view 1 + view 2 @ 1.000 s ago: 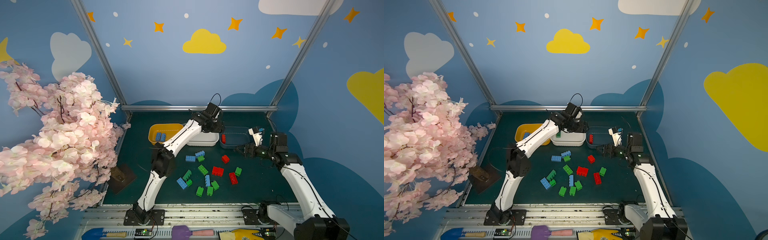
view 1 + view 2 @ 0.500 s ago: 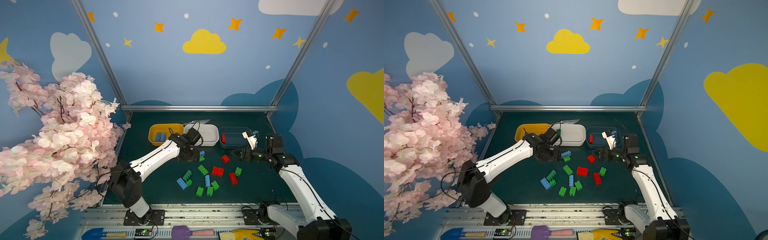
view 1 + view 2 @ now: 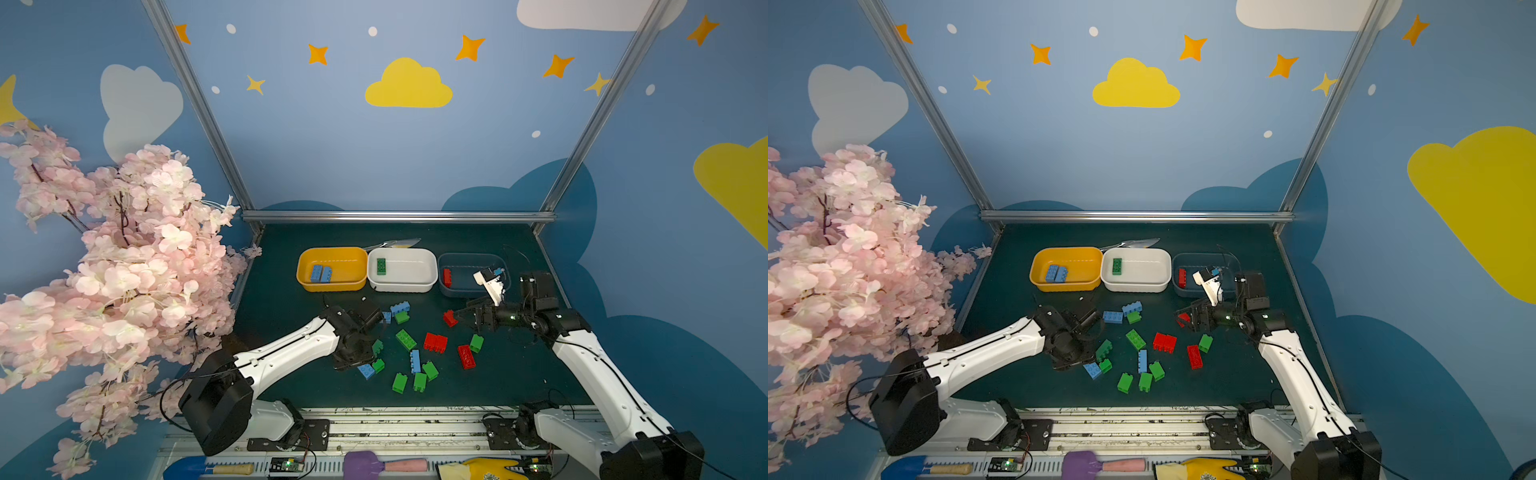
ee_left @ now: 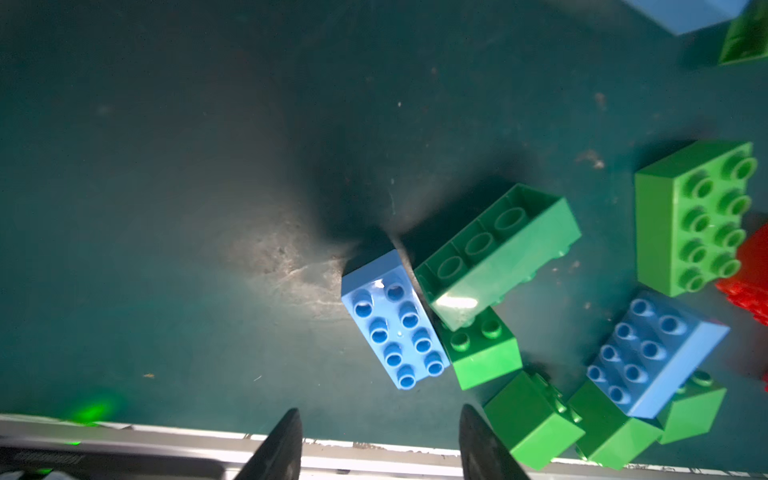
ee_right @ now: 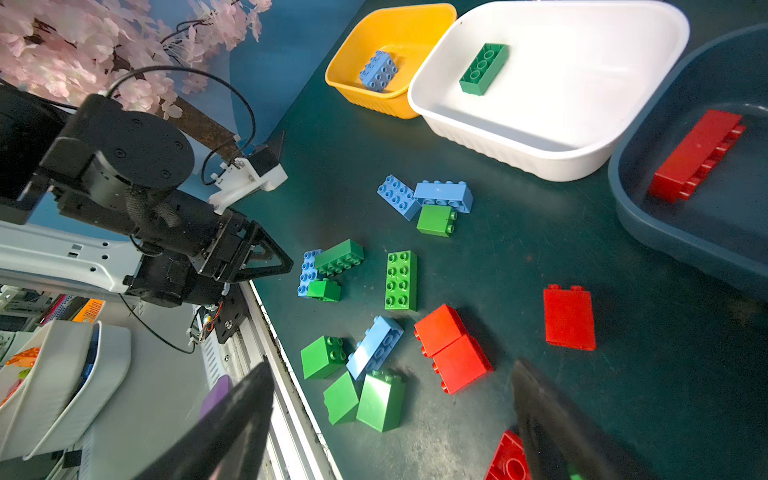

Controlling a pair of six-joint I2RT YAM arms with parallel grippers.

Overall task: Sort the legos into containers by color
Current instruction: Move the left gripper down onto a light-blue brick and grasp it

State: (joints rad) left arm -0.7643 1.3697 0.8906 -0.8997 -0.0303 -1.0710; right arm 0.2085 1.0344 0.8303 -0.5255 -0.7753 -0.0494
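In a top view the yellow tub point(image 3: 305, 270) holds two light blue bricks point(image 3: 321, 274), the white tub point(image 3: 415, 286) a green brick point(image 3: 381, 266), and the blue-grey tub point(image 3: 469, 259) a long red brick point(image 3: 447, 277); loose legos point(image 3: 435, 343) litter the worktop point(image 3: 519, 374). The left wrist view shows the left hand point(image 4: 379, 411) apart and empty near a blue eight-stud brick point(image 4: 395, 320). The right wrist view shows the right hand point(image 5: 390, 365) wide apart, with a small red brick point(image 5: 509, 461) beside one finger.

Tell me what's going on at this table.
Bricks are being sorted by color. The yellow tub holds two blue bricks, the white tub a green brick, the dark tub a red brick; others lie loose. The left gripper hangs open by a loose blue brick; the right gripper is open at a loose red brick.
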